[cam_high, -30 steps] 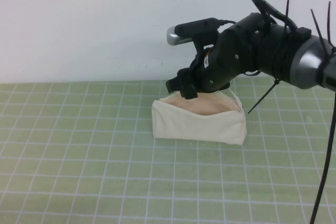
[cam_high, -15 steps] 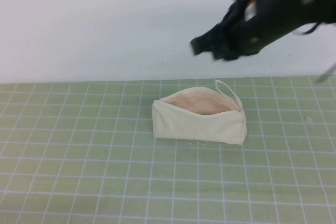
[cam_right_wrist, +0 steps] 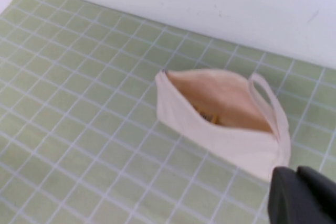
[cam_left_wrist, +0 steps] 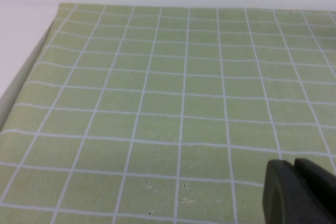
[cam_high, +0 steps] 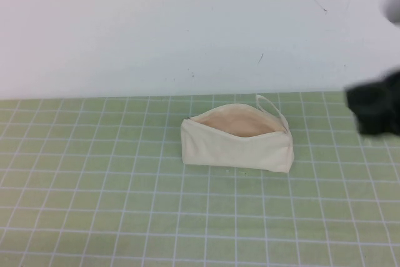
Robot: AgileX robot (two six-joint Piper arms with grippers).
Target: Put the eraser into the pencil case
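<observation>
Eraser (cam_right_wrist: 207,116) inside open pencil case (cam_high: 237,147) (both end effectors apart)

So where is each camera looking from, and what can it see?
High view: sits up on the robot's side, looks down at the green mat and the open pencil case; the right gripper shows blurred at the right edge.
Left wrist view: rides the left arm, looks at bare mat; the left gripper shows dark in a corner.
Right wrist view: rides the right arm, looks into the pencil case, where the eraser lies; a dark gripper part shows.
Shared: high and right wrist views both show the pencil case.
</observation>
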